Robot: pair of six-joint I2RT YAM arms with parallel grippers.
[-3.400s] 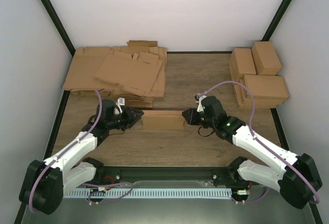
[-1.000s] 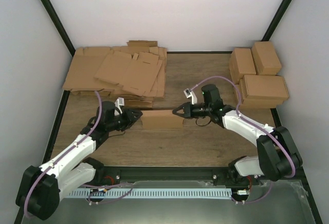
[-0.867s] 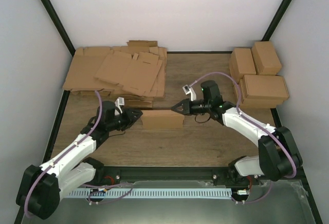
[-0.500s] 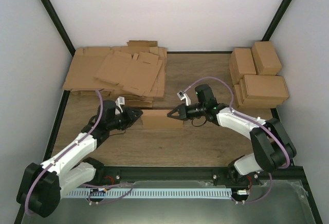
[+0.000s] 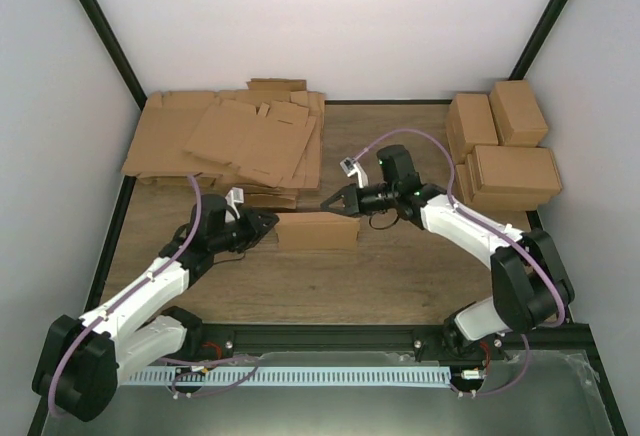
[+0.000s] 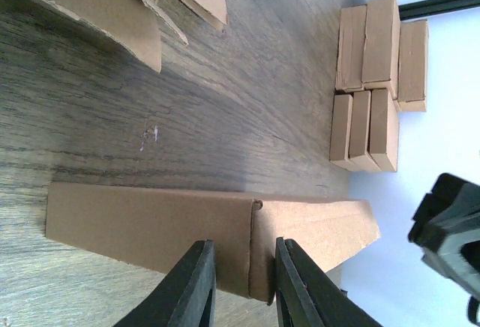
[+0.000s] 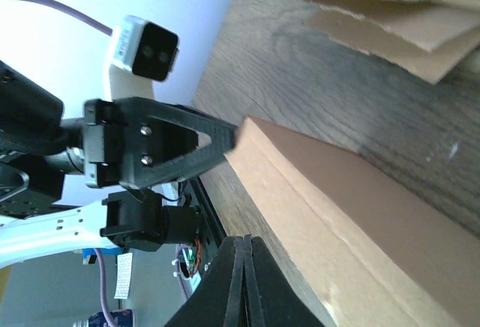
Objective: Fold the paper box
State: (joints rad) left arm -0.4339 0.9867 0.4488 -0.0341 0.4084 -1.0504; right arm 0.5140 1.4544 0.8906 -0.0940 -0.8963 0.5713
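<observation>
The paper box (image 5: 316, 232) is a plain brown closed carton lying lengthwise on the table between the arms. My left gripper (image 5: 268, 228) is shut on its left end; in the left wrist view the fingers (image 6: 196, 286) straddle a corner of the box (image 6: 150, 226). My right gripper (image 5: 326, 202) is shut and empty, with its tip pointing left just behind and above the box's far edge. In the right wrist view the shut gripper (image 7: 241, 243) shows beside the box's long edge, with the left gripper (image 7: 172, 143) at the far end.
A heap of flat notched cardboard sheets (image 5: 230, 141) lies at the back left, close behind the box. Several folded boxes (image 5: 505, 151) are stacked at the back right. Black frame posts and white walls enclose the table.
My right arm has swung left and back, carrying its shut gripper from the box's right end to above its far edge. The left gripper and the box have stayed put.
</observation>
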